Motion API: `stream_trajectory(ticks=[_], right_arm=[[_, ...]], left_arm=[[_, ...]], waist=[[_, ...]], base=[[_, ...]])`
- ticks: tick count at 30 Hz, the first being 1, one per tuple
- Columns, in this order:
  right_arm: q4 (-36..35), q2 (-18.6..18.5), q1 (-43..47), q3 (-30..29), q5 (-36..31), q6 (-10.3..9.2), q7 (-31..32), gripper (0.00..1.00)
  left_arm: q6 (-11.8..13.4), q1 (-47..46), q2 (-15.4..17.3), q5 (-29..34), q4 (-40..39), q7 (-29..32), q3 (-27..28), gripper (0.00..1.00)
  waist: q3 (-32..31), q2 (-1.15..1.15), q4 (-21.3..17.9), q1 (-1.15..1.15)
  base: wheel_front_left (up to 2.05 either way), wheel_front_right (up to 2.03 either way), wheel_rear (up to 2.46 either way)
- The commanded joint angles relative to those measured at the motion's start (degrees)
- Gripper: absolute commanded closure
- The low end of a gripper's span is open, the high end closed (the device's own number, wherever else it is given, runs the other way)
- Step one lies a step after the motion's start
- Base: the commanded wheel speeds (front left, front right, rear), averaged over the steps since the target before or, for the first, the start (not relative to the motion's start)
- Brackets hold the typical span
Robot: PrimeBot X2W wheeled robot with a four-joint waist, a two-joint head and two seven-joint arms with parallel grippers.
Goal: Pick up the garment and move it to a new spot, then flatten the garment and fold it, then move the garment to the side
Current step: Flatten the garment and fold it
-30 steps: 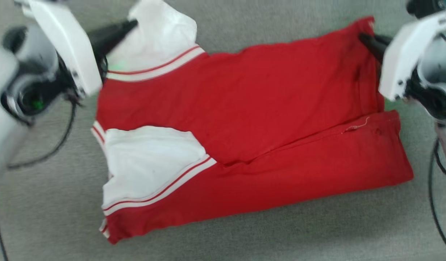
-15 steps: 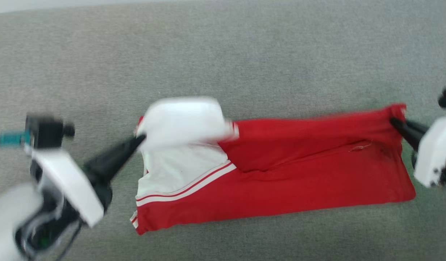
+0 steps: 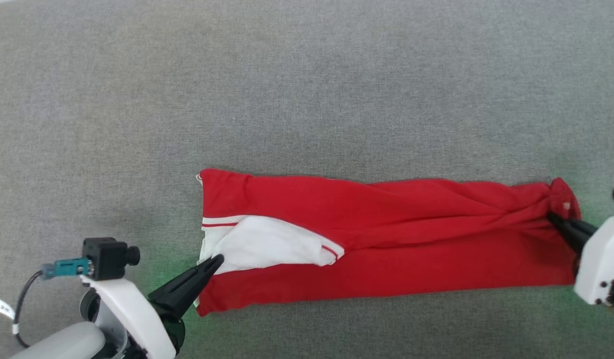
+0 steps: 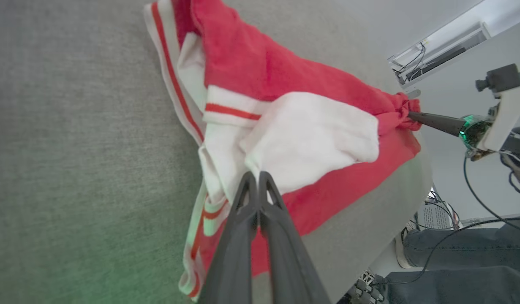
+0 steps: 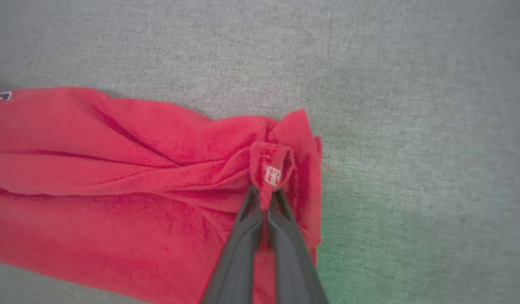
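**A:** What is there, and how many of each?

**B:** One garment (image 3: 386,249), a red shirt folded into a long narrow band, lies on a grey woven surface (image 3: 307,99). There are two grippers, one at each end of it. One white sleeve (image 3: 267,244) shows on top, edged with red-and-white trim (image 3: 219,221).

**A:** Which way does it run?

**B:** Its long axis runs side to side across the head view, low in the picture. The sleeve end points to the robot's left and the plain red end to its right. The band lies flat except at the right end, where the cloth gathers into creases.

**A:** What is the left gripper doing?

**B:** The left gripper (image 3: 216,259) comes in from the lower left. Its two dark fingers are clenched on the white cloth at the garment's left end (the left wrist view shows the tips pressed together on the sleeve's edge).

**A:** And the right?

**B:** The right gripper (image 3: 552,218) reaches in from the right edge, jaws clamped on a bunched red corner. In the right wrist view a fold of red cloth with a small white mark (image 5: 271,174) stands up between the fingertips.

**A:** Anything else?

**B:** In the left wrist view — past the surface's edge — there is a person's leg in jeans (image 4: 454,249).
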Motion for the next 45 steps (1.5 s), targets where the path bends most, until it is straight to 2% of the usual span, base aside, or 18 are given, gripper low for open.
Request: stream_trajectory(ticks=[1,4,5,6,7,8,9,11,13,17,22,23,30,36,39,40,41,45], right_arm=[[0.61,0.52,-0.82,0.34,-0.29,-0.04,-0.32,1.00],[2.05,0.93,-1.96,1.78,-0.83,-0.04,-0.74,1.00],[2.43,0.92,-2.27,2.30,-0.94,-0.04,-0.89,0.89],[2.62,0.75,-2.48,2.65,-1.05,-0.04,-1.13,0.63],[2.79,0.67,-2.60,2.79,-0.88,-0.04,-0.98,0.09],[2.70,0.84,-2.64,2.80,-0.05,-0.04,-0.65,0.00],[2.41,1.15,-2.74,2.23,0.70,-0.04,-0.61,0.00],[1.76,0.93,-2.27,0.98,1.61,-0.04,0.15,0.00],[0.85,0.41,-0.93,-0.67,2.04,-0.04,1.35,0.00],[1.15,0.72,1.44,-4.93,1.54,-0.04,4.26,0.00],[4.77,2.34,2.84,-7.12,0.93,-0.04,6.93,0.00],[4.77,2.34,2.84,-7.12,0.93,-0.04,6.93,0.00],[10.20,3.49,1.75,-7.39,0.18,-0.04,8.32,0.00],[13.18,4.27,1.09,-6.95,-0.28,-0.03,9.71,0.00],[14.48,4.66,0.86,-7.03,-0.64,-0.03,10.47,0.60],[14.88,4.81,0.86,-7.33,-0.69,-0.03,10.45,0.75],[15.25,4.87,0.66,-7.48,-0.75,-0.03,10.46,1.00],[16.23,4.87,-0.35,-8.05,-1.28,-0.12,10.29,1.00]], left_arm=[[-0.34,-1.07,-0.64,0.43,1.39,0.31,-0.26,1.00],[-0.68,-2.00,-2.77,1.00,4.91,0.49,-0.72,1.00],[-0.74,-2.20,-3.19,1.13,5.86,0.44,-0.80,1.00],[-0.81,-2.36,-3.67,1.30,6.59,0.37,-0.91,1.00],[-0.78,-2.54,-3.90,1.83,7.20,0.23,-1.02,1.00],[-0.78,-2.59,-4.17,2.16,7.81,0.15,-0.98,0.98],[-0.81,-2.44,-4.56,2.48,7.94,0.02,-0.77,0.85],[-0.84,-1.83,-4.87,2.93,7.67,-0.45,0.07,0.52],[-0.85,-0.83,-5.14,3.84,7.34,-0.70,0.99,0.01],[-0.86,1.57,-7.10,6.34,6.86,-0.89,6.25,0.00],[-0.86,7.89,-12.97,12.42,9.66,-0.89,16.92,0.00],[-0.86,7.89,-12.97,12.42,9.66,-0.89,16.92,0.00],[-0.87,15.18,-22.52,25.42,13.08,-0.89,33.04,0.00],[-0.87,19.27,-27.46,41.04,10.93,-0.90,43.20,0.00],[-0.84,20.97,-29.66,48.72,9.32,-0.90,46.82,0.00],[-0.81,21.52,-30.35,50.84,8.87,-0.90,47.87,0.00],[-0.81,21.87,-31.01,52.91,8.48,-0.90,49.05,0.00],[-0.74,23.62,-33.45,57.21,6.64,-0.90,51.89,0.00]], waist=[[0.19,0.00,0.07,0.00],[0.44,0.00,-0.02,0.00],[0.47,0.00,-0.11,0.00],[0.41,0.00,-0.14,0.00],[0.29,0.00,-0.20,0.00],[0.13,0.00,-0.24,0.00],[-0.12,0.00,-0.22,0.00],[-0.69,0.00,0.00,0.00],[-1.43,0.00,0.55,0.00],[-2.79,0.00,2.33,0.00],[-4.09,0.00,5.10,0.00],[-4.09,0.00,5.10,0.00],[-5.30,0.00,8.16,0.00],[-5.73,0.00,9.24,0.00],[-5.78,0.00,9.44,0.00],[-5.78,0.00,9.46,0.00],[-5.74,0.00,9.48,0.00],[-5.40,0.00,8.96,0.00]], base=[[0.00,0.00,0.00],[0.00,0.00,0.00],[0.00,0.00,0.00],[0.00,0.00,0.00],[0.00,0.00,0.00],[0.00,0.00,0.00],[0.00,0.00,0.00],[0.00,0.00,0.00],[0.00,0.00,0.00],[0.00,0.00,0.00],[0.00,0.00,0.00],[0.00,0.00,0.00],[0.00,0.00,0.00],[0.00,0.00,0.00],[0.00,0.00,0.00],[0.00,0.00,0.00],[0.00,0.00,0.00],[0.00,0.00,0.00]])
